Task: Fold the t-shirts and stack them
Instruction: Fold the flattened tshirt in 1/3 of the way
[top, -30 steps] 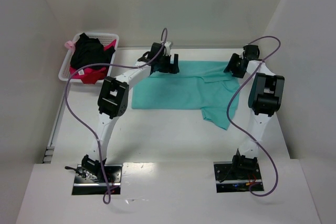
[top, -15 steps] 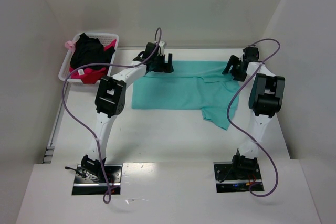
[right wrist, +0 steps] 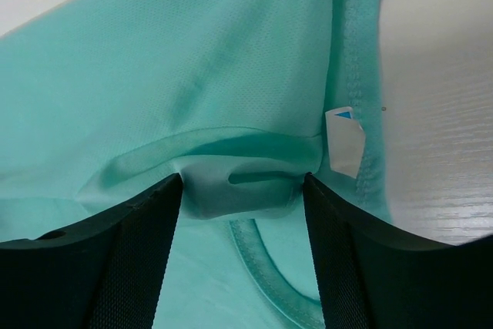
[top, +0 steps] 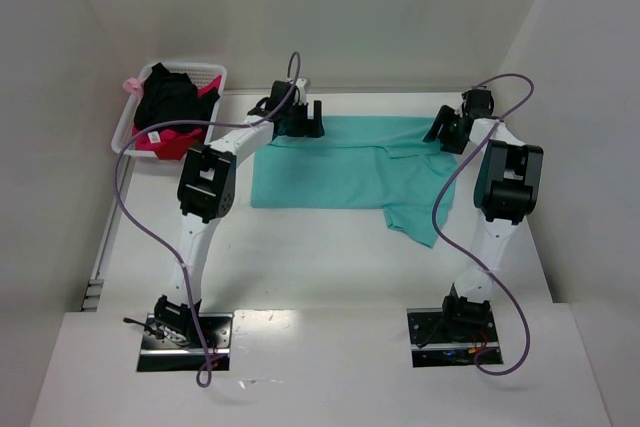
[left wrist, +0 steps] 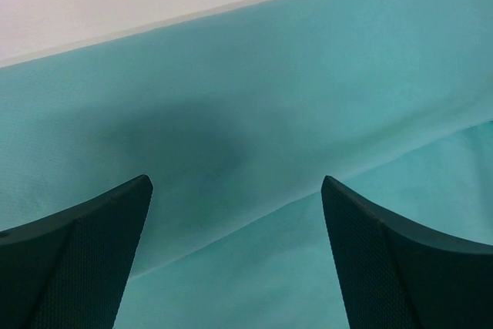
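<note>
Progress: I judge teal t-shirt point(top: 330, 172) partly folded on desk point(top: 300, 257) | black t-shirt point(top: 170, 102), pink-red t-shirt point(top: 165, 142) unfolded in basket point(top: 122, 132) | left pincer point(left wrist: 236, 180) spread | right pincer point(right wrist: 241, 179) astride a cloth ridge, grip untellable.

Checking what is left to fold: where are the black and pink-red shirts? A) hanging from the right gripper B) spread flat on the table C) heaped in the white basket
C: the black shirt and the pink-red shirt lie heaped in the white basket, and only the teal shirt lies spread flat.

Both arms forward, left hand point(left wrist: 235, 184) and right hand point(right wrist: 241, 180) agape.
</note>
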Robot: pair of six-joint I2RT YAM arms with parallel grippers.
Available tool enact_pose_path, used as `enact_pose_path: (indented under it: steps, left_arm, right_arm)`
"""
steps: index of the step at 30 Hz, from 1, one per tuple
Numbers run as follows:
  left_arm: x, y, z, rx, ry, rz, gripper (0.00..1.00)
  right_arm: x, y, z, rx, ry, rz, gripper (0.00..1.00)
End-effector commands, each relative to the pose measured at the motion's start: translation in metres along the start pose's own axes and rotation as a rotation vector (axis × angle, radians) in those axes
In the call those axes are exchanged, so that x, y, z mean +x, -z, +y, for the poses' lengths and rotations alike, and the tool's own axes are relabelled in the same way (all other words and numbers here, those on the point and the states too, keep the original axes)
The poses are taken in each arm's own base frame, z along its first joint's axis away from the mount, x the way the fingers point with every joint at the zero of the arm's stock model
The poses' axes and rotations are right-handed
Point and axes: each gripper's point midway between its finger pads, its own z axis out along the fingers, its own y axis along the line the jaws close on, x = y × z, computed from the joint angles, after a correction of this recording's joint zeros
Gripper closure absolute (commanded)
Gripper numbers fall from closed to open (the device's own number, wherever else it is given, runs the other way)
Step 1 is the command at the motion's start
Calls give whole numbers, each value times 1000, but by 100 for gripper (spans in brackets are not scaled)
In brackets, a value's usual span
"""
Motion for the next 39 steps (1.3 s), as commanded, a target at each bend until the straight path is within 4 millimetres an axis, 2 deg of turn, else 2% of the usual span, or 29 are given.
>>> enact_pose_path:
  steps: [1, 6, 10, 12, 13, 15, 17, 21, 22, 23, 25, 28, 31, 36, 38, 39]
  left_arm:
    - [-36, 23, -13, 36, -18, -84, 2]
    - [-36, 23, -13, 36, -18, -84, 2]
    - [-38, 24, -7, 30, -12, -87, 2]
    - [-37, 24, -9, 38, -13, -84, 2]
    - [-37, 24, -9, 38, -13, -84, 2]
    - [-37, 24, -9, 38, -13, -84, 2]
    - [-37, 24, -9, 38, -13, -84, 2]
    - [-37, 24, -9, 38, -13, -84, 2]
    - [-37, 24, -9, 38, -13, -84, 2]
    - [-37, 24, -9, 38, -13, -84, 2]
    - [-37, 24, -10, 47, -13, -82, 2]
    - [-36, 25, -12, 56, -13, -79, 2]
    - [-40, 26, -13, 59, -15, -88, 2]
    - [-36, 22, -13, 65, -23, -77, 2]
    - [-33, 23, -12, 62, -21, -68, 2]
    - [-35, 23, -7, 56, -16, -71, 2]
  right_arm:
    - [-27, 3, 22, -69, 18, -72, 30]
    - [-26, -1, 27, -98, -10, -58, 33]
    - [-28, -4, 29, -112, -7, -62, 16]
    - [-33, -1, 31, -117, 7, -79, 12]
    - [-33, 0, 33, -126, 8, -76, 7]
    - [-39, 6, 39, -148, 32, -104, 6]
    - [-37, 13, 41, -159, 36, -111, 5]
    - [-34, 28, 44, -162, 61, -125, 5]
    - [-25, 28, 40, -157, 66, -112, 5]
    - [-30, 37, 41, -147, 83, -142, 5]
    - [-18, 39, 34, -127, 98, -135, 5]
    - [-12, 44, 29, -103, 114, -136, 8]
    - [-4, 40, 23, -88, 118, -125, 17]
    - [-8, 36, 23, -87, 117, -121, 21]
    - [-9, 28, 19, -74, 113, -111, 22]
    - [-15, 30, 20, -66, 114, -119, 22]
